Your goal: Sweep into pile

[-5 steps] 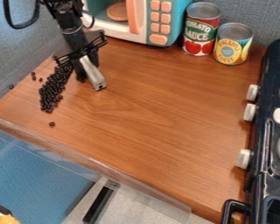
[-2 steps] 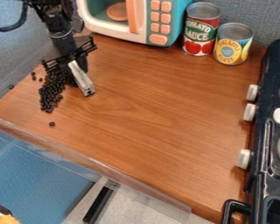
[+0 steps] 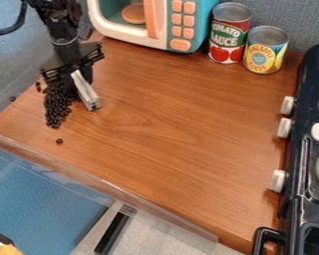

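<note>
The black gripper (image 3: 77, 79) hangs low at the upper left of the wooden surface, with a grey-white bar-shaped tool (image 3: 85, 91) at its front, slanting down to the right. I cannot tell how tightly the fingers hold it. The dark beans (image 3: 57, 104) lie in an elongated heap just left of the tool, partly hidden behind the gripper at the heap's upper end. One loose bean (image 3: 59, 141) sits below the heap, another (image 3: 13, 98) lies off to the left, and a few are near the heap's upper left.
A toy microwave (image 3: 176, 25) stands at the back, with a tomato sauce can (image 3: 229, 33) and a pineapple can (image 3: 264, 50) to its right. The black toy stove (image 3: 302, 164) borders the right side. A clear rim (image 3: 109, 185) runs along the front edge of the wooden counter (image 3: 182, 129).
The gripper and the tool have moved left and slightly down, up against the right side of the bean heap. The upper beans have shifted a little; the lower heap and the loose bean below look unmoved.
</note>
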